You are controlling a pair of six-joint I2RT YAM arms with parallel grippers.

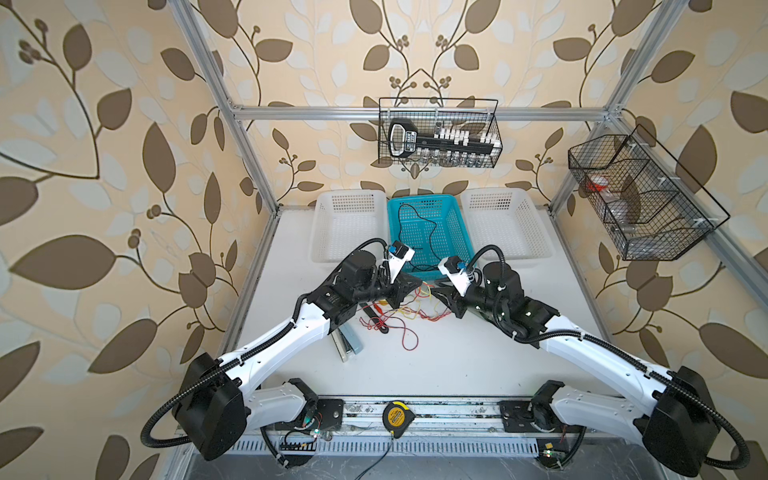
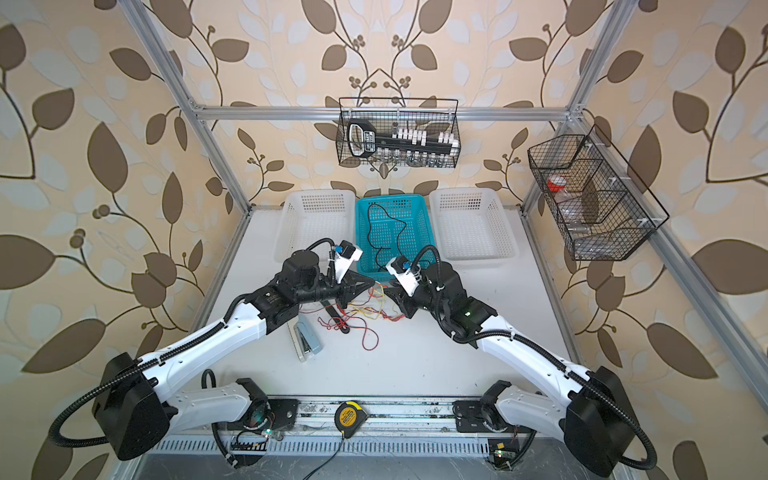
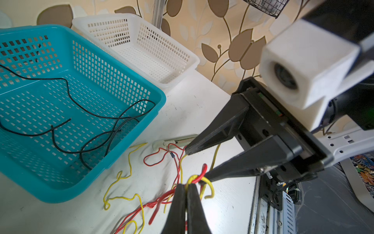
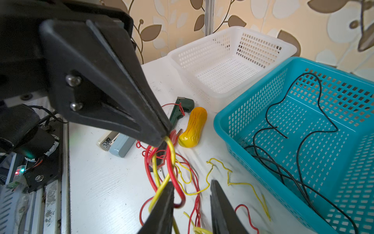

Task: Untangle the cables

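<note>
- The black cables [image 3: 89, 110] are lying done in the teal basket [image 3: 159, 97], at the tabletop's far edge.
- The red and yellow cables [image 4: 173, 156] are lying tangled mid-tabletop.
- The left gripper [image 3: 186, 185] is clenching its jaws on them; the right gripper [image 4: 191, 182] is holding its jaws released alongside.

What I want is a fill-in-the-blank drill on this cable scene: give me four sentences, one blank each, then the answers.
1. The blue basket holds only ___ cables.
2. The left gripper is ___ on a bunch of red and yellow cables.
3. The right gripper grips nothing; its fingers are ___.
4. Two ___ baskets flank the blue one.

Missing words: black; shut; open; white.
</note>
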